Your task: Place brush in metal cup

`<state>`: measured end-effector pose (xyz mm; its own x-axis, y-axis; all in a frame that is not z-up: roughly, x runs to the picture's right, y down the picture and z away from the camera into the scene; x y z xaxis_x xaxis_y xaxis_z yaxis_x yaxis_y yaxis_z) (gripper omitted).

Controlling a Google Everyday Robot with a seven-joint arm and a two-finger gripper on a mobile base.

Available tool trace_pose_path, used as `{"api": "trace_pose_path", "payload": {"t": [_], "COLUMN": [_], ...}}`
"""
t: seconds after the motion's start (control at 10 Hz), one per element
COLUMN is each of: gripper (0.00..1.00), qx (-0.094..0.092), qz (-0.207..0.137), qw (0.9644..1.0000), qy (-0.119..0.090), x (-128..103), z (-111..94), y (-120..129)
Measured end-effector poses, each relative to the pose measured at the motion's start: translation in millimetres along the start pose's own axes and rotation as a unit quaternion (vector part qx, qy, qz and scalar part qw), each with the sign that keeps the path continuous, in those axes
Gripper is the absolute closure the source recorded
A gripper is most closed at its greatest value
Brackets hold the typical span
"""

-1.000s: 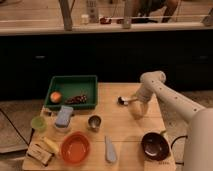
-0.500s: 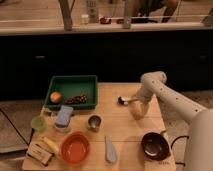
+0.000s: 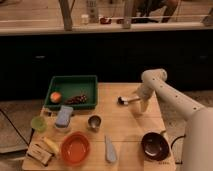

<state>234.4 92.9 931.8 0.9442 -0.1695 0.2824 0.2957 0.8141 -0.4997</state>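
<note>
Brush (image 3: 129,100) sits at the gripper (image 3: 141,101), its dark round head pointing toward the metal cup (image 3: 94,122) and its pale handle running back into the jaws; whether they pinch the handle or stand spread around it, I cannot tell. It lies well apart from the metal cup, up and to the right of it, low over the counter (image 3: 125,130) or on it; which, I cannot tell.

Outward from there, relative to the metal cup: the grey-blue spatula (image 3: 110,149) lies just below and right, the orange bowl (image 3: 75,148) below and left, the folded blue cloth (image 3: 63,116) just left, the pale green cup (image 3: 38,123) farther left, and the green tray (image 3: 72,82) above left, holding an orange fruit (image 3: 55,96) and a dark cluster. The maroon bowl (image 3: 154,145) is far to the lower right.

Risks, as I judge them: the cup is narrow and light, so a slightly off drop could tip it or let the brush bounce out, and a loose hold on the slim handle could let it swing or slip during the crossing.

Count: one brush, one metal cup, one green cup, two bowls, one spatula, one tray, one cloth.
</note>
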Motion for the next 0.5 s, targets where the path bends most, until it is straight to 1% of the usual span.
{"api": "trace_pose_path", "payload": {"t": [0.3,0.5], "gripper": [0.2,0.22], "qx": [0.004,-0.001], "qz": [0.022,0.034], "qw": [0.9998,0.9994], "qy": [-0.001,-0.001], "x": [7.1,11.3], "z": [4.7,9.3], "y": [-8.3,-11.7]}}
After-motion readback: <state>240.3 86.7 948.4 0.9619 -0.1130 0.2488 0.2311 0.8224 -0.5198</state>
